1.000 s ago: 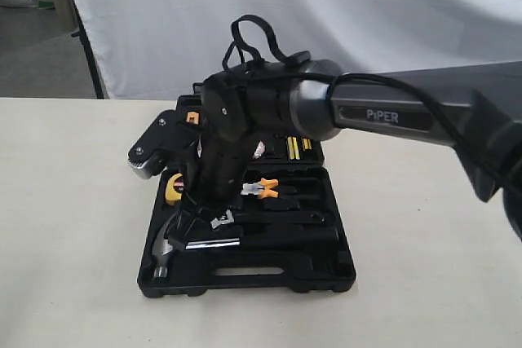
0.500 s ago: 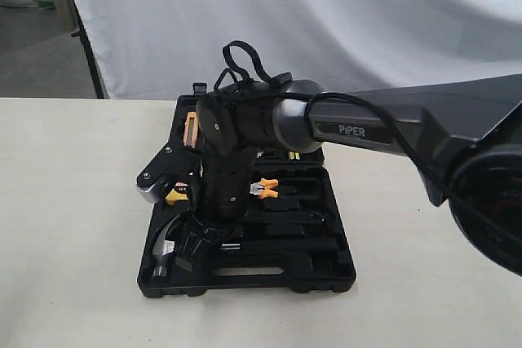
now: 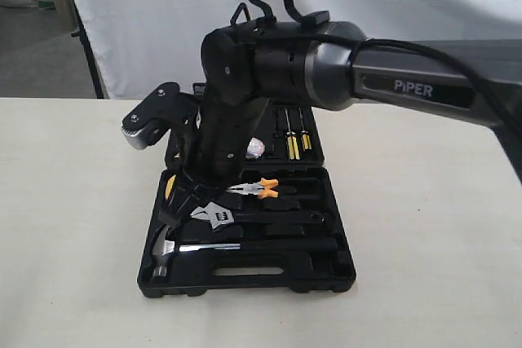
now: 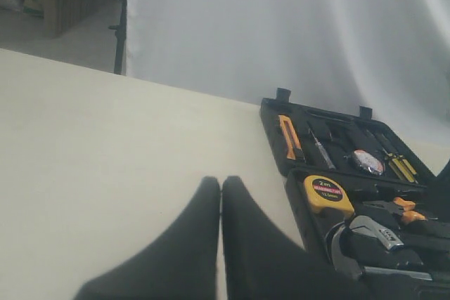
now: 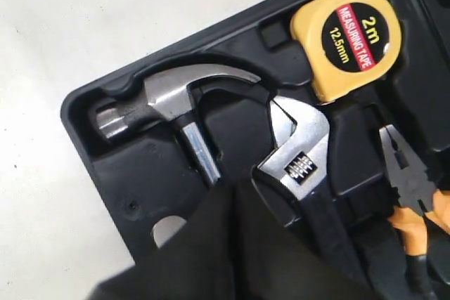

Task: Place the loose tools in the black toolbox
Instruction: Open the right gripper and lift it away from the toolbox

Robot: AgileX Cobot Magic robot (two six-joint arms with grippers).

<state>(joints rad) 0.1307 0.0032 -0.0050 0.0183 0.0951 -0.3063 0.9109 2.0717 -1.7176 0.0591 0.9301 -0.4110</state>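
From my station I see the black toolbox point(image 3: 326, 279) lying open on the pale table point(image 3: 73, 226), both halves flat; the claw hammer point(image 5: 176, 96) lies in the near half, its steel head in the corner recess and its shaft running along the front edge; the adjustable wrench point(image 5: 299, 149) lies in the same half, its head just beside the hammer's claw and near the yellow tape measure point(image 5: 348, 33), with the orange-handled pliers point(image 3: 259, 189) close by; the small tape roll point(image 4: 367, 162) sits in the far half next to the yellow screwdrivers point(image 3: 292, 144); my right gripper point(image 5: 238, 189) hangs over the hammer, fingers looking pressed together with nothing between them; my left gripper point(image 4: 220, 184) is off to the side over bare table, its fingers pressed tip to tip and carrying nothing
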